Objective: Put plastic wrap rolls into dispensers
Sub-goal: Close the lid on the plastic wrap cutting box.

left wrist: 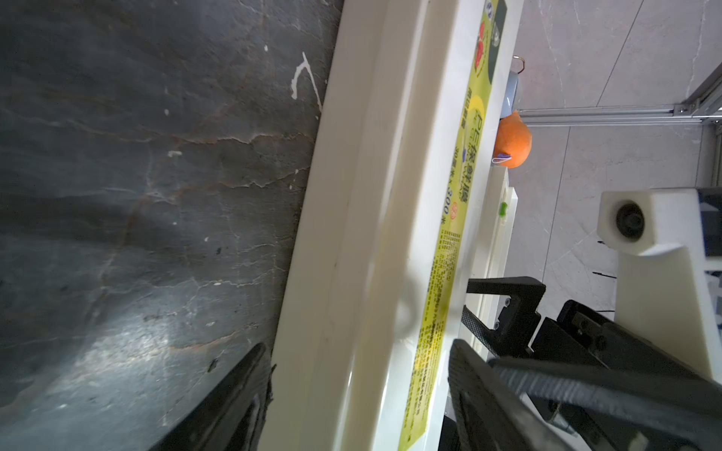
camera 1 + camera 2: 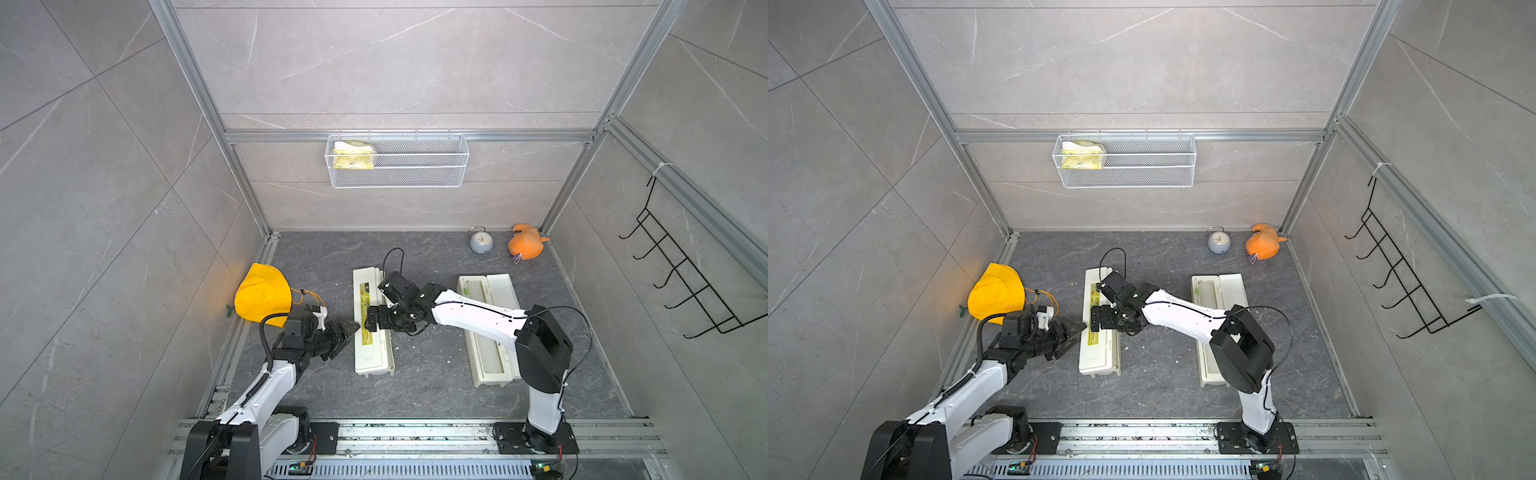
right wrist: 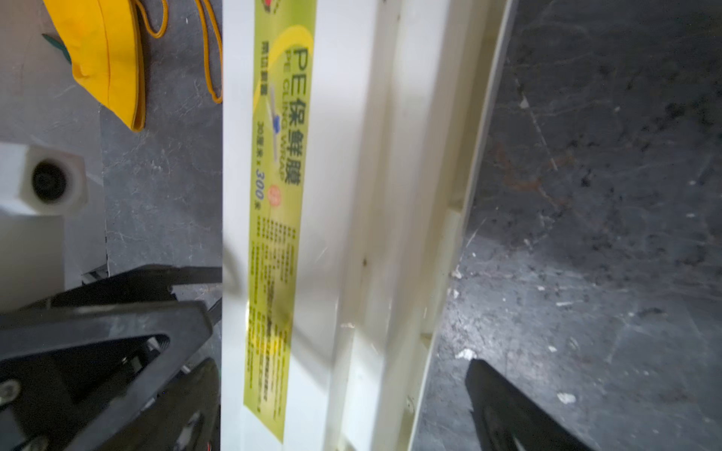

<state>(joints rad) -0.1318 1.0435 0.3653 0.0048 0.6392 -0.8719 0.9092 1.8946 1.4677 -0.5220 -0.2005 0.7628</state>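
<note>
The left dispenser (image 2: 372,357) (image 2: 1098,357) lies with its lid down, yellow-green label up. My left gripper (image 2: 355,326) (image 1: 357,347) is turned on its side and closing around the dispenser's (image 1: 371,195) left edge, not yet gripping it. From the other side, my right gripper (image 2: 371,319) (image 3: 342,363) stands open astride the same dispenser (image 3: 344,156), clear of it. The right dispenser (image 2: 505,286) (image 2: 1231,286) lies open. A plastic wrap roll (image 2: 477,291) (image 2: 1205,291) lies in its tray, partly hidden by my right arm.
A yellow cap (image 2: 262,295) lies by the left wall, just behind my left wrist. A small clock (image 2: 481,242) and an orange plush toy (image 2: 525,245) sit at the back right. A wire basket (image 2: 415,178) hangs on the back wall, a black hook rack (image 2: 681,270) on the right wall.
</note>
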